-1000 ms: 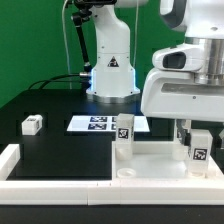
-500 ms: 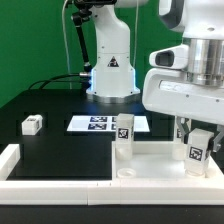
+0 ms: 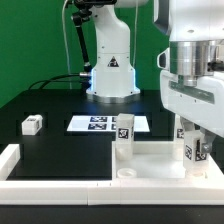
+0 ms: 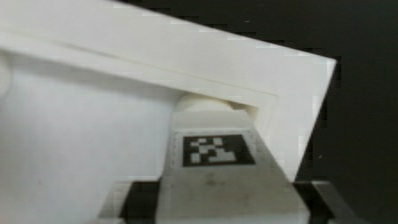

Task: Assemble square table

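You are working over the table top [image 3: 155, 158], the white slab with the raised rim, and the job is looking more than half done.

The gripper [image 3: 193, 140] is hanging over the corner of the table top on the exterior view's right. It is pinching a leg [image 3: 190, 155] between its two fingers. In the wrist view the fingers [image 4: 146, 205] are pressing on both sides of that leg [image 4: 217, 150], and its far end is meeting the round hole in the corner of the table top [image 4: 107, 90]. You cannot tell from here whether it is fully seated or only resting there, so treat this leg as the step in hand, not a finished one.

A second leg [image 3: 124, 135] is standing upright on the back corner of the table top, apart from the gripper, and is looking like it is in place.

A third leg [image 3: 32, 124] is lying loose well away from the table top, off toward the exterior view's left, waiting to be fetched.

An open socket [image 3: 127, 172] is showing at the front corner of the table top, just below the upright leg.

The fourth leg is showing in the exterior view, standing on the back corner behind the held leg.
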`<state>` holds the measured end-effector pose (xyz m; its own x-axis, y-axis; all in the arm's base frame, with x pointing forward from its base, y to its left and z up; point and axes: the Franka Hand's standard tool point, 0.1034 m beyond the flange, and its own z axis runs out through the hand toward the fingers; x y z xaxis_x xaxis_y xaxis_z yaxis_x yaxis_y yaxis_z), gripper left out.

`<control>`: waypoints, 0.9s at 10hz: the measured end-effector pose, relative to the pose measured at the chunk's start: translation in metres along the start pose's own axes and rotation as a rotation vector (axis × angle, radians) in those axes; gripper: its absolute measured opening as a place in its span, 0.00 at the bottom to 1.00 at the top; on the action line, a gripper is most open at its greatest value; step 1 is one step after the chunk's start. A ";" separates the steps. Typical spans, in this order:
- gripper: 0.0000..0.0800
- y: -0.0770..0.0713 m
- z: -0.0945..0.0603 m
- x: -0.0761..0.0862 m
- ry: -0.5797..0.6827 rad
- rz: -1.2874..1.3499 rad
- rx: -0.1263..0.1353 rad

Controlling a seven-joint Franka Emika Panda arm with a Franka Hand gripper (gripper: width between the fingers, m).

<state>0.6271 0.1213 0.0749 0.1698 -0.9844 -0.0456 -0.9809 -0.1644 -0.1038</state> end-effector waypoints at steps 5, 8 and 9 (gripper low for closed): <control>0.66 0.000 0.001 -0.004 -0.020 0.127 0.009; 0.78 -0.003 0.006 0.001 -0.005 -0.421 0.023; 0.81 -0.003 0.006 0.001 -0.004 -0.467 0.023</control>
<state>0.6305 0.1210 0.0691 0.5931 -0.8051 0.0077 -0.7970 -0.5884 -0.1360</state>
